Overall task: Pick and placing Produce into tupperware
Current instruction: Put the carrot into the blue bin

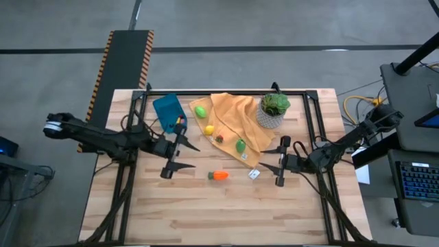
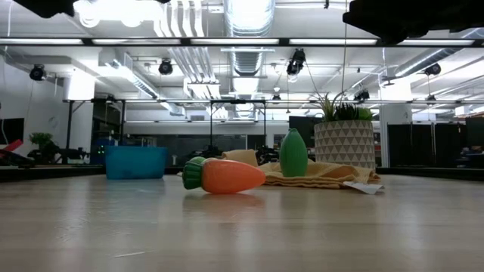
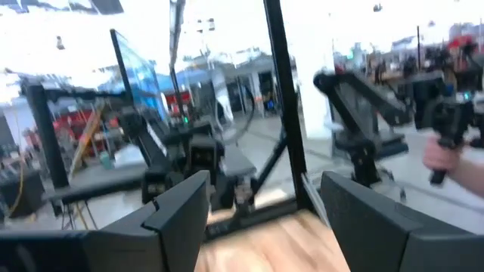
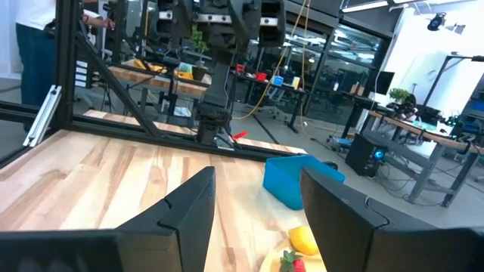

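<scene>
Wooden surface (image 1: 137,219) under two dark arms, one reaching in from each side. Orange-yellow cloth (image 1: 233,113) spread near the far edge, toward the middle; potted plant (image 1: 273,110) just beside it on the right. One blue container (image 1: 167,110) near the far edge, left of the cloth, apparently empty so far.

Left hand (image 1: 175,149) hovering above the surface just on the near side of the container, fingers spread, nothing between them. Right hand (image 1: 282,161) hovering off the cloth's near right corner, fingers likewise released and empty.

Produce counted in the high view: five pieces. On the cloth, four: a light green piece (image 1: 200,110) near its left edge, a yellow piece (image 1: 209,130), a small dark red piece (image 1: 219,138) just beside the yellow, and a darker green piece (image 1: 241,145) near its near edge, standing upright in the low view. Off the cloth, one: an orange carrot (image 1: 219,175) with a green top, lying on its side on bare wood between the two hands. One small white scrap (image 1: 254,174) right of the carrot, too small to identify.

Key relation: carrot's long axis running left to right, green end toward the left hand, roughly level with both hands' near fingers. Left hand probably slightly nearer, and also next to the container, so likely the better choice.
</scene>
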Available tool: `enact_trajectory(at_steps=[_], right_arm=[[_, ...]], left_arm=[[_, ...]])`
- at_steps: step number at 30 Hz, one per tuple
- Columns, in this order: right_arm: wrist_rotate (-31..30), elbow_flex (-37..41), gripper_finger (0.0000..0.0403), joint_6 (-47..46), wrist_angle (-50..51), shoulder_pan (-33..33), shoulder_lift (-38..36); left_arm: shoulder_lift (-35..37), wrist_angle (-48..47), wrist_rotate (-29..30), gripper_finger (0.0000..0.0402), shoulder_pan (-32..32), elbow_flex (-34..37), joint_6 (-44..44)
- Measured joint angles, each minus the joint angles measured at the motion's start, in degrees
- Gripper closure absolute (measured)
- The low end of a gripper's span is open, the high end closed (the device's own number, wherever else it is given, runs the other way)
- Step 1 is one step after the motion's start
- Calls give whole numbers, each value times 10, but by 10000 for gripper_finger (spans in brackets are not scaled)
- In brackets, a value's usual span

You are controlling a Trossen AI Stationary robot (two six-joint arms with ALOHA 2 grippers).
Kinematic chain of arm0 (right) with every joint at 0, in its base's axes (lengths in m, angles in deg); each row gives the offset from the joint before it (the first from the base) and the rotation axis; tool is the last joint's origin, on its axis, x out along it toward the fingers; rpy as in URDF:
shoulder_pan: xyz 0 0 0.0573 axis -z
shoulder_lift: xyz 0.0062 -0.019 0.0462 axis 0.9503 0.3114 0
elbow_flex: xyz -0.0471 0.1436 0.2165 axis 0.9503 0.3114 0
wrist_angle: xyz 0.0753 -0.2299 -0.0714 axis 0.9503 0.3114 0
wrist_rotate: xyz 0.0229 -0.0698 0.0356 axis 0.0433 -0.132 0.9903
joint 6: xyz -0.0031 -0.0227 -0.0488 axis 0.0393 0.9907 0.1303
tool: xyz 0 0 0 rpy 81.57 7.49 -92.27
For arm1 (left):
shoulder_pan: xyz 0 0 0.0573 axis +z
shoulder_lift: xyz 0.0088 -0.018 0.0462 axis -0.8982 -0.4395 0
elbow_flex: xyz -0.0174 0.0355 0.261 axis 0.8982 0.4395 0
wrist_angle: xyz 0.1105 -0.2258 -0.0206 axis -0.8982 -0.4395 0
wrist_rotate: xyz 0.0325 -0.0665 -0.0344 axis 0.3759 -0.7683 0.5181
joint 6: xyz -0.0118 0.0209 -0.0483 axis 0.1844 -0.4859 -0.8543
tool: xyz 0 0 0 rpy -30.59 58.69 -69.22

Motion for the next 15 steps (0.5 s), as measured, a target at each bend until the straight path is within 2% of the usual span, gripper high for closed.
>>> enact_trajectory(at_steps=[5, 9, 12, 15], right_arm=[[0, 0, 216, 0, 0, 0, 0], [0, 0, 216, 1, 0, 0, 0], [0, 0, 216, 1, 0, 0, 0], [0, 0, 216, 1, 0, 0, 0]], left_arm=[[-50, 105, 0, 164, 0, -14, 20], [-92, 247, 0, 164, 0, -18, 20], [-116, 337, 1, 164, 1, -19, -18], [-128, 307, 4, 164, 6, -27, -2]])
